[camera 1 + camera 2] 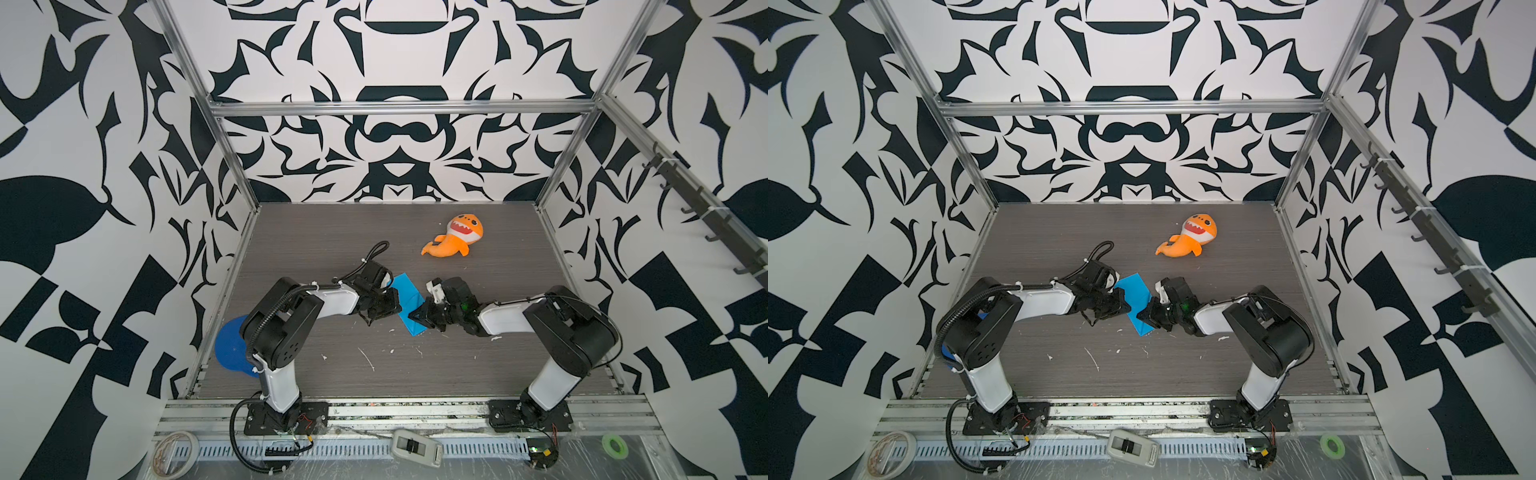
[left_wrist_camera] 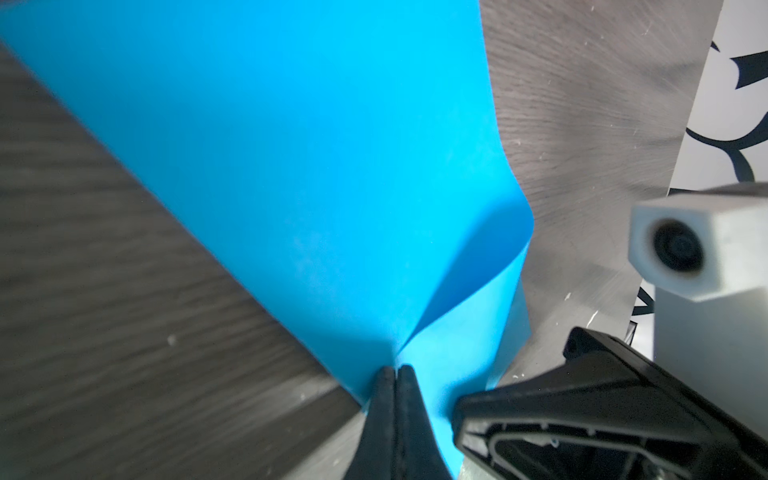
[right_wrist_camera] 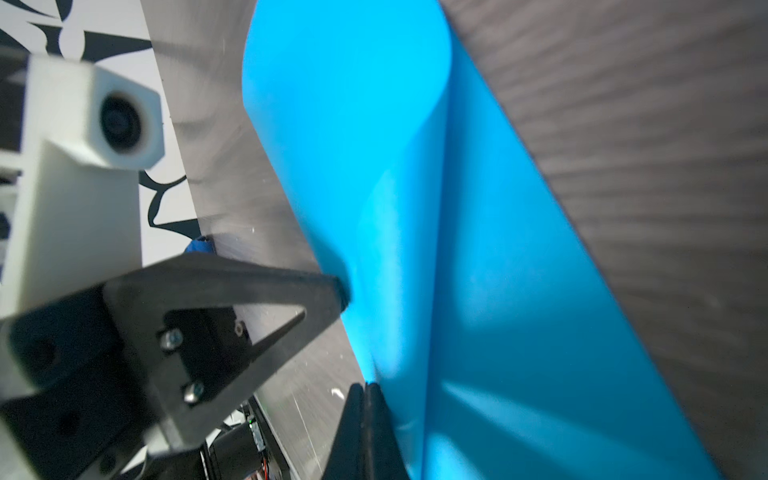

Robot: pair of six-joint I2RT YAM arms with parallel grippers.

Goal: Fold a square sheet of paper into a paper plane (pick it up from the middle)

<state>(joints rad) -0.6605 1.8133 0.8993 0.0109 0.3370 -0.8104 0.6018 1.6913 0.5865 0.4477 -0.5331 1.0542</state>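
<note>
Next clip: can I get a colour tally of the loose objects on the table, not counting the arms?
Blue: 2 (sheet of paper, partly folded; round disc at the table's left edge)
Orange: 1 (shark plush)
Total: 3

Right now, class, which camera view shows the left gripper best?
The left wrist view: the left gripper sits close up, shut on the edge of the square sheet of paper. The right wrist view shows it side-on at the sheet. Both top views show it small, tips unclear.
</note>
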